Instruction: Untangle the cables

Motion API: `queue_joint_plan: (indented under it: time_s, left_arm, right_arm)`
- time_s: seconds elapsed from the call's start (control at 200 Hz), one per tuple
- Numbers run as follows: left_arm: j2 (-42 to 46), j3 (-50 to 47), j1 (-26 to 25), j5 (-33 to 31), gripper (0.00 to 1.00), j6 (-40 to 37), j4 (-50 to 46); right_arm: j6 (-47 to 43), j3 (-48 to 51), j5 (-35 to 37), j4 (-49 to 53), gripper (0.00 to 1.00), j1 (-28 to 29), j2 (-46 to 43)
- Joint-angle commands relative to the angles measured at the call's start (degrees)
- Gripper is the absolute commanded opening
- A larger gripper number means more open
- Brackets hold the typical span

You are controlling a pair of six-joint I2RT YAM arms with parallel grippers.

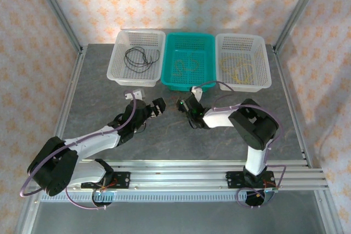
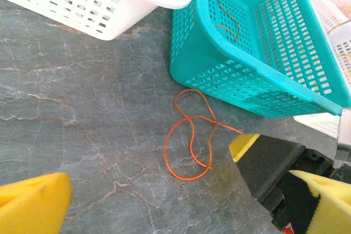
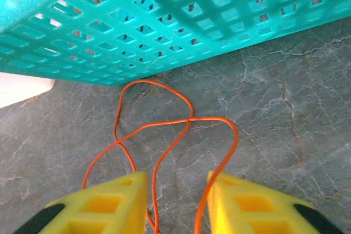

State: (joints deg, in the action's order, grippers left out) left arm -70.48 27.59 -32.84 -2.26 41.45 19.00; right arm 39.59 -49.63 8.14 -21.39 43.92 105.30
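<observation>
A white basket [image 1: 131, 80], a teal basket [image 1: 185, 84] and a second white basket [image 1: 244, 85] stand side by side on the grey table [image 1: 93, 105].

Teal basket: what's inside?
Loose brownish-orange cable loops lie on the floor of the teal basket; strand count is too fine to tell. Its near wall hides the floor's front edge.

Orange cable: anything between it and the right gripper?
Nothing visible. The orange cable lies on the bare table, and in the right wrist view two of its strands run between the yellow fingers of the right gripper, jaws apart. The teal basket sits just beyond the loop, not in the path.
</observation>
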Motion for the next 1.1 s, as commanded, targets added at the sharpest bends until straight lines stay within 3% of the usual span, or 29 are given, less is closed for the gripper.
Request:
queue_joint_plan:
  time_s: [0.0, 0.215, 0.581, 0.856, 1.096]
  left_arm:
    - [0.9, -0.8, 0.7, 1.6, 0.99, -1.3, 2.8]
    - [-1.2, 0.2, 0.7, 3.3, 1.00, -1.4, 3.5]
    - [-4.5, 3.7, 1.2, 7.4, 0.99, -3.5, 4.7]
    - [-7.9, 5.8, 1.2, 22.4, 0.97, -10.1, 13.3]
    - [-9.7, 9.5, 0.9, 32.3, 0.97, -12.0, 17.7]
  right_arm:
    - [-0.6, -0.4, 1.6, 1.1, 0.26, 0.0, -0.4]
    - [-1.2, 0.5, 1.9, 5.3, 0.07, 0.0, -5.8]
    - [-10.6, 10.0, -3.5, 12.7, 0.00, -0.9, -26.7]
    - [-20.8, 9.2, -12.9, 23.1, 0.00, -3.9, -41.0]
    - [-22.7, 3.1, -18.1, 31.1, 0.00, -6.8, -47.2]
